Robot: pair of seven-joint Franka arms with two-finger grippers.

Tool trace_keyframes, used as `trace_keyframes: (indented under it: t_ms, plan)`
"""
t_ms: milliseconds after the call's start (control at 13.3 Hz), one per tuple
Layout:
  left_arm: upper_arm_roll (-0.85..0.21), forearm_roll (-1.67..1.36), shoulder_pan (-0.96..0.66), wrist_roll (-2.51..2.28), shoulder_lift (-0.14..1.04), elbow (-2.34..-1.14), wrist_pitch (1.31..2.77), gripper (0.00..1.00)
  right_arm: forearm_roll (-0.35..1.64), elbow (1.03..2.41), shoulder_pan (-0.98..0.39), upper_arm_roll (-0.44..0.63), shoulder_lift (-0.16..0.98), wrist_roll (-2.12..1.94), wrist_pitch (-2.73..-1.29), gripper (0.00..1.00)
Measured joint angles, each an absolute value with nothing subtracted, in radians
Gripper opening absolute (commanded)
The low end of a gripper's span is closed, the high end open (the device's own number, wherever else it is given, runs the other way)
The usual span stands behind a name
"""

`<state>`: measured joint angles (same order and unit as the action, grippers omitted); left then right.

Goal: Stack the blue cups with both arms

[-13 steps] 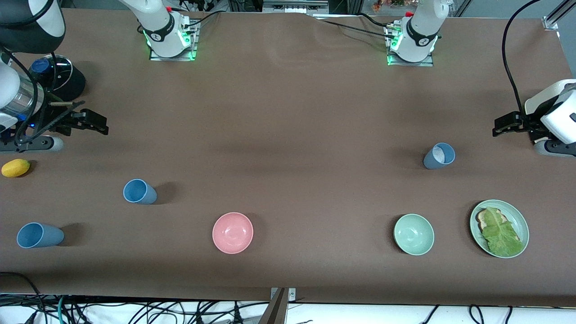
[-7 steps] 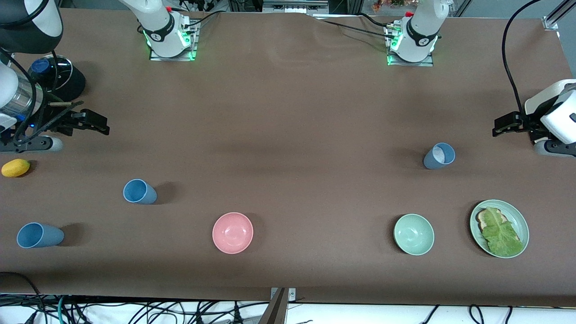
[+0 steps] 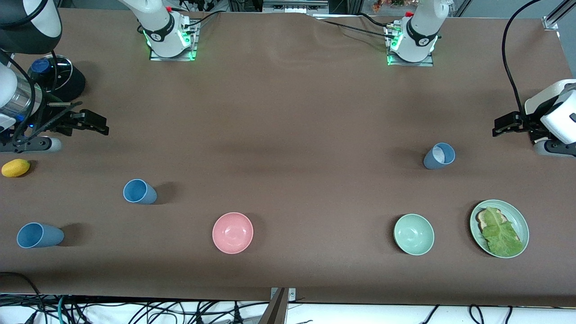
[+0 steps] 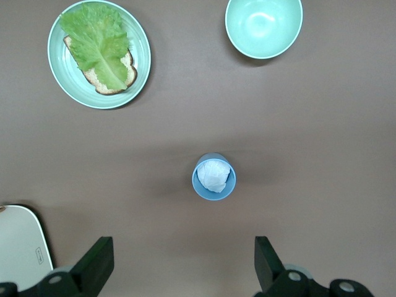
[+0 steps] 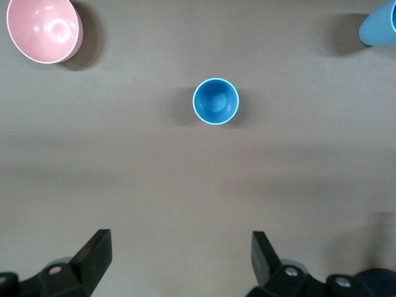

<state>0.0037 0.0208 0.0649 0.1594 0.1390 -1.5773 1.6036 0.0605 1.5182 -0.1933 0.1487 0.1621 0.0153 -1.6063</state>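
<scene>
Two sky-blue cups stand toward the right arm's end of the table, one [image 3: 140,191] [image 5: 215,101] upright and empty, the other [image 3: 39,235] [image 5: 378,25] nearer the front camera. A grey-blue cup [image 3: 439,155] [image 4: 214,176] toward the left arm's end has a crumpled white wad inside. My right gripper [image 3: 100,126] [image 5: 179,244] hovers open over bare table, apart from the first cup. My left gripper [image 3: 500,128] [image 4: 182,250] hovers open over bare table beside the grey-blue cup. Neither holds anything.
A pink bowl [image 3: 232,232] and a pale green bowl [image 3: 413,234] sit near the front edge. Beside the green bowl, a green plate [image 3: 521,223] carries bread and lettuce. A yellow fruit [image 3: 15,167] and a black round stand [image 3: 67,83] lie at the right arm's end.
</scene>
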Motion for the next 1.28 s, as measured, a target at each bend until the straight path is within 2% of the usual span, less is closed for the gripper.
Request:
trace_keyframes:
  t_ms: [977,1278]
  plan:
    - [0.004,0.021,0.065,0.159,0.145,-1.577,1.604,1.0,0.064,1.518,-0.195,0.145,0.162,0.015,-1.624,1.0]
    - [0.006,0.021,0.071,0.154,0.21,-1.583,1.604,1.0,0.064,1.518,-0.19,0.147,0.162,0.015,-1.638,1.0]
